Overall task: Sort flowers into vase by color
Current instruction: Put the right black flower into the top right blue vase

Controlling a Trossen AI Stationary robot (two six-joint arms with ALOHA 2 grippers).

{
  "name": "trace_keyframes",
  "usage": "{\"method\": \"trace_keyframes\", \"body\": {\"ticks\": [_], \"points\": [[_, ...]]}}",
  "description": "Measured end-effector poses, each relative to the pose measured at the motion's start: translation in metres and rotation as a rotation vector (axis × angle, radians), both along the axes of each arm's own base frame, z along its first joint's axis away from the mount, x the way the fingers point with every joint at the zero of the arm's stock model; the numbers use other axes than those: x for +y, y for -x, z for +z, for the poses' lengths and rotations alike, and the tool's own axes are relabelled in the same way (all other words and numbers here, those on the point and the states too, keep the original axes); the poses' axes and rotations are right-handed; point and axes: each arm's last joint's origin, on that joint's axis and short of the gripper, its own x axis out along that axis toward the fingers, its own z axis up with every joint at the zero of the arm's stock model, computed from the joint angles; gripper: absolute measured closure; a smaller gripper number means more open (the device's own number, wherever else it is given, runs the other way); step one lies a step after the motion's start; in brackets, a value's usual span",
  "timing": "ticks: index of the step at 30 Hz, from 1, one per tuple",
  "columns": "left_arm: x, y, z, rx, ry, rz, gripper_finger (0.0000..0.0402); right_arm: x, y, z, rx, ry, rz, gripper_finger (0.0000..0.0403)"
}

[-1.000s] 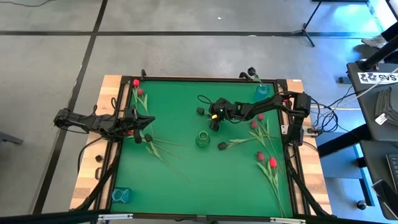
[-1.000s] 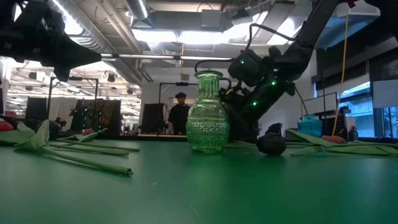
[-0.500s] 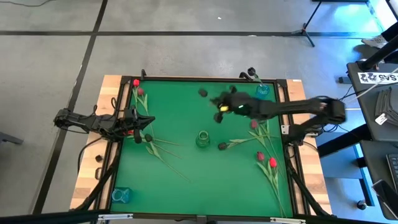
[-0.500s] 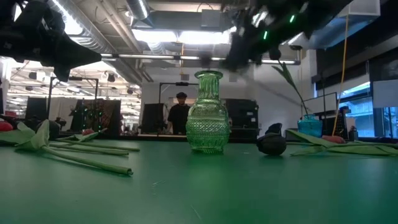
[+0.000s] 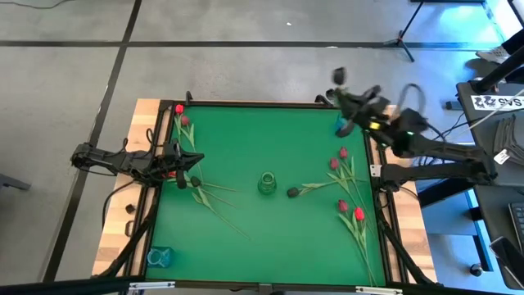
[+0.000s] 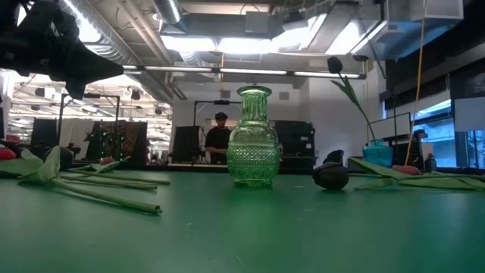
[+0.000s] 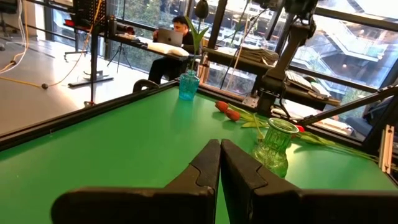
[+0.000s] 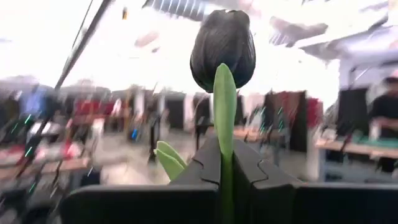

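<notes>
Black tulip (image 8: 222, 48) is the one on the move: its stem sits clamped between the closed fingers of the right pincer (image 5: 354, 111), which a second ago was low over the middle of the tabletop (image 5: 246, 147) and has since swung up and out to the far right corner, the dark head (image 5: 339, 75) now riding just past the far edge. Right beneath that corner stands the small blue vase (image 5: 345, 120), so my guess is the black bloom is headed there, though the stem isn't in it yet. Other flowers lie where they were: a black head (image 5: 292, 192) beside the green glass vase (image 5: 266, 183) at the centre, reds and pinks (image 5: 354, 211) strewn along the right edge, and more (image 5: 182, 115) along the left edge. Another blue vase (image 5: 159, 257) waits at the near left corner. Left pincer (image 7: 219, 167) hangs at the left edge, fingers pressed together on nothing.
</notes>
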Motion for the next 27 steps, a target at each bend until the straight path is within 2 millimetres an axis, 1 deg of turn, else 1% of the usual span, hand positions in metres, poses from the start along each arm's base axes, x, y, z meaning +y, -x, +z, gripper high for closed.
{"method": "trace_keyframes", "body": {"ticks": [3, 6, 10, 13, 15, 17, 20, 23, 27], "points": [[0.0, 0.0, 0.0, 0.0, 0.0, 0.0, 0.0391, 0.0, 0.015, -0.013, -0.092, 0.016, -0.069, 0.0395], [0.0, 0.0, 0.0, 0.0, 0.0, 0.0, 0.0391, -0.008, 0.02, -0.039, -0.147, 0.002, -0.197, 0.0398], [0.0, 0.0, 0.0, 0.0, 0.0, 0.001, 0.0391, -0.029, 0.028, -0.072, -0.221, -0.043, -0.407, 0.0398], [0.0, 0.0, 0.0, 0.0, 0.0, 0.0, 0.0391, -0.049, 0.029, -0.09, -0.252, -0.071, -0.481, 0.0399], [0.0, 0.0, 0.0, 0.0, 0.0, 0.0, 0.0391, -0.061, 0.028, -0.094, -0.255, -0.06, -0.491, 0.0399], [0.0, 0.0, 0.0, 0.0, 0.0, 0.0, 0.0391, -0.07, 0.03, -0.093, -0.301, -0.032, -0.508, 0.0399], [0.0, 0.0, 0.0, 0.0, 0.0, 0.0, 0.0391, -0.084, 0.032, -0.098, -0.332, -0.033, -0.551, 0.0399], [0.0, 0.0, 0.0, 0.0, 0.0, 0.0, 0.0391, -0.094, 0.034, -0.102, -0.36, -0.04, -0.579, 0.0399], [0.0, 0.0, 0.0, 0.0, 0.0, 0.0, 0.0391, -0.109, 0.033, -0.112, -0.345, -0.053, -0.609, 0.0399]]}}
